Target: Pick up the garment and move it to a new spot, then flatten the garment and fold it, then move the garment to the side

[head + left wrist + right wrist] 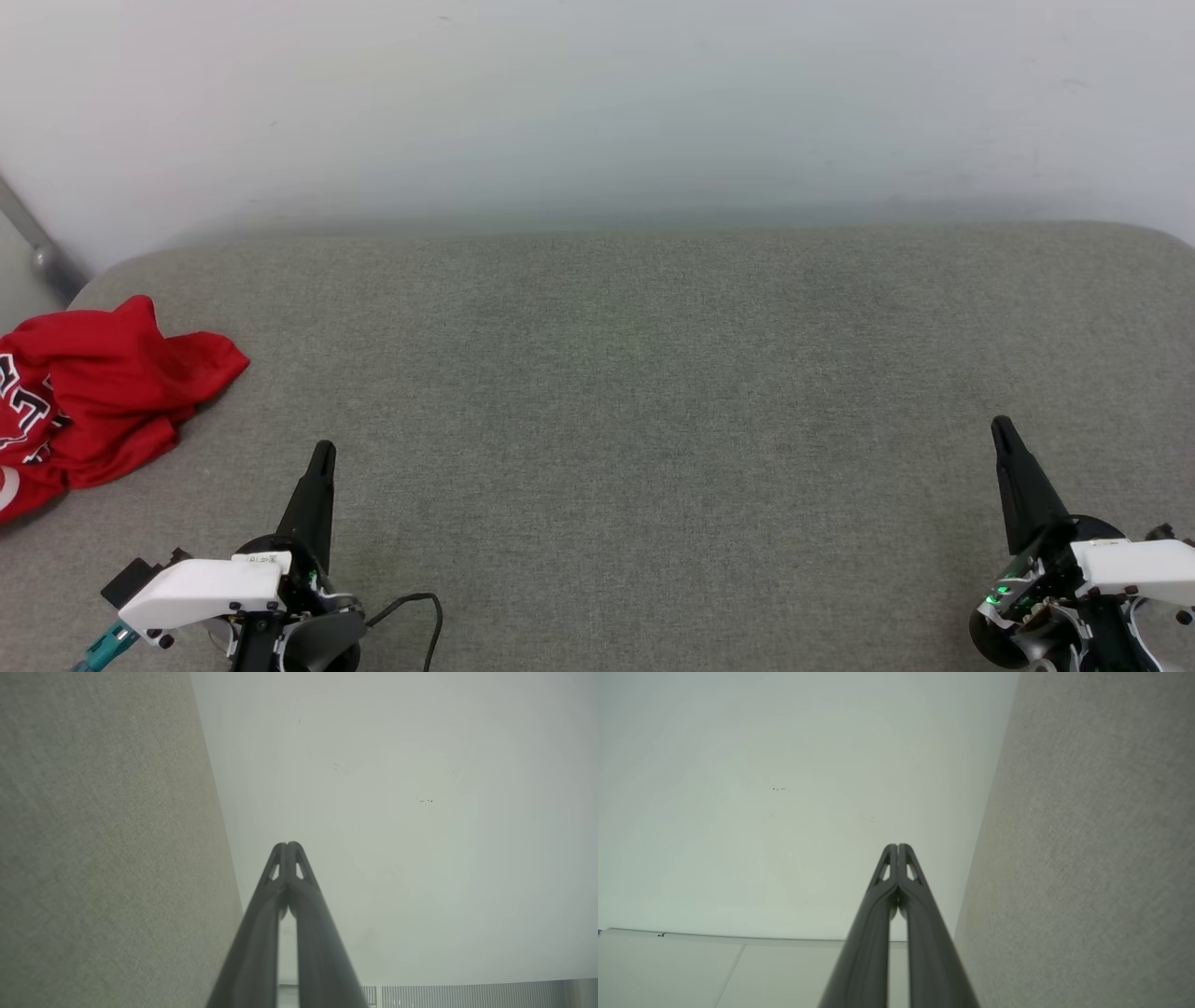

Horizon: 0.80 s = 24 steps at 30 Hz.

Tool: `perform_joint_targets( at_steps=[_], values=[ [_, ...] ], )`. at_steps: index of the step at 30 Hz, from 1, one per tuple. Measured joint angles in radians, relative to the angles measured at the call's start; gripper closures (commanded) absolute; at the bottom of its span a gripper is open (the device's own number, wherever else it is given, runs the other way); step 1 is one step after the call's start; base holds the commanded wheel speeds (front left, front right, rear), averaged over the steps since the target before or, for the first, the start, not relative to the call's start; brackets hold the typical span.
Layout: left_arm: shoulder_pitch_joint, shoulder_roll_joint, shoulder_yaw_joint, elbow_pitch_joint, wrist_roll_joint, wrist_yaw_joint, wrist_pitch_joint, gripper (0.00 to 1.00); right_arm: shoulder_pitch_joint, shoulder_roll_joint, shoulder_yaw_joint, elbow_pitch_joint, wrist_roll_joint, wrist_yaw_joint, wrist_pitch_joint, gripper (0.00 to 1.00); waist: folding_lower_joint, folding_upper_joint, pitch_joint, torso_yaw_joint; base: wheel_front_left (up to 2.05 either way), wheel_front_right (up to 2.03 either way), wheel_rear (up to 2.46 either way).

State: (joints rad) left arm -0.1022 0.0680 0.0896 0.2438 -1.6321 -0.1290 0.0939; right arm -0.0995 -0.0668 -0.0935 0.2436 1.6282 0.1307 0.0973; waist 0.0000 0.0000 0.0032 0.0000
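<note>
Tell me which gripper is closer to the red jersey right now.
Left. The left gripper is close beside the garment, not touching; the right gripper is across the surface.

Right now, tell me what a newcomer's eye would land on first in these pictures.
The bright red garment stands out first, crumpled in a heap at the far left edge of the grey fabric surface. Next come the left end effector at lower left and the right end effector at lower right, both shut, neither touching the cloth.
</note>
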Motion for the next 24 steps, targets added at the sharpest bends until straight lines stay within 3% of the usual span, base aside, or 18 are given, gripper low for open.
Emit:
perform_joint_targets(
  at_steps=[18,19,24],
  values=[
    [0.0,-0.003,0.005,0.0,0.004,0.0,0.003,1.0,0.0,0.003,-0.004,0.0,-0.003,0.0,0.002,1.0,0.0,0.0,0.0,0.0,0.0,0.0,0.0],
    [0.001,-0.004,0.005,0.004,0.004,0.0,0.003,0.0,0.002,0.003,-0.004,0.003,-0.003,0.0,0.001,0.0,0.0,0.0,0.0,0.0,0.0,0.0,0.0],
    [0.022,-0.01,-0.007,0.018,0.004,0.002,-0.006,0.0,0.024,0.006,0.002,0.015,-0.003,0.0,-0.006,0.0,0.0,0.0,0.0,0.0,0.0,0.0,0.0]
  ],
)
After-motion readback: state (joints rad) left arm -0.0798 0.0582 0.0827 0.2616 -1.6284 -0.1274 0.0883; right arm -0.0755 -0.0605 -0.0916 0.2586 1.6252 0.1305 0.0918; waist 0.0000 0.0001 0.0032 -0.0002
